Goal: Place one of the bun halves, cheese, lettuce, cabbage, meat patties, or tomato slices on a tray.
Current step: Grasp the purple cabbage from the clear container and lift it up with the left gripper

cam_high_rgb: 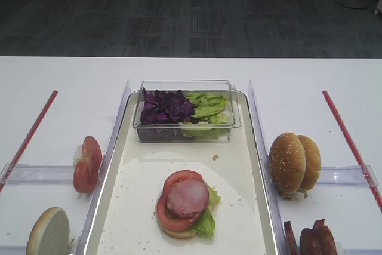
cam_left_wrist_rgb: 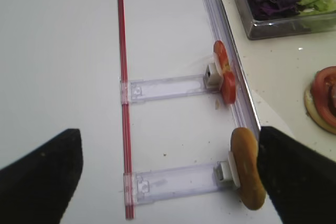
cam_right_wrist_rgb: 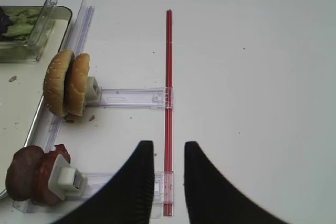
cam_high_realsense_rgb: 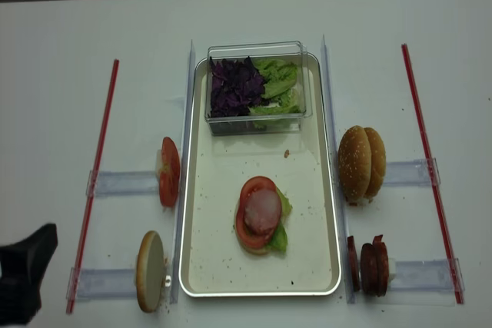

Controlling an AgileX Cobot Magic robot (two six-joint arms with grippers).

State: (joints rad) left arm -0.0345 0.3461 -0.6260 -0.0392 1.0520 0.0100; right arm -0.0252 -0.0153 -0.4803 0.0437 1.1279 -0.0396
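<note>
On the long tray (cam_high_rgb: 149, 195) sits a stack: a bun bottom, lettuce, a tomato slice (cam_high_rgb: 179, 179) and a pink meat slice (cam_high_rgb: 188, 198) on top. A clear box at the tray's far end holds purple cabbage (cam_high_rgb: 166, 107) and green lettuce (cam_high_rgb: 206, 106). Left of the tray, tomato slices (cam_high_rgb: 86, 164) and a bun half (cam_high_rgb: 48, 231) stand on edge. My left gripper (cam_left_wrist_rgb: 168, 135) is wide open, empty, and to the left of that bun half (cam_left_wrist_rgb: 247, 174). At the right stand sesame bun halves (cam_high_rgb: 293, 162) and dark meat patties (cam_high_rgb: 310, 240). My right gripper (cam_right_wrist_rgb: 167, 148) is open, its fingers a little apart. No cheese is in view.
Clear plastic holders (cam_high_realsense_rgb: 123, 182) carry the upright food on both sides of the tray. Raised clear rails (cam_high_rgb: 116, 123) run along the tray's long edges. A red strip (cam_high_rgb: 30, 132) lies at the far left and another (cam_high_rgb: 349, 141) at the far right. Crumbs dot the tray.
</note>
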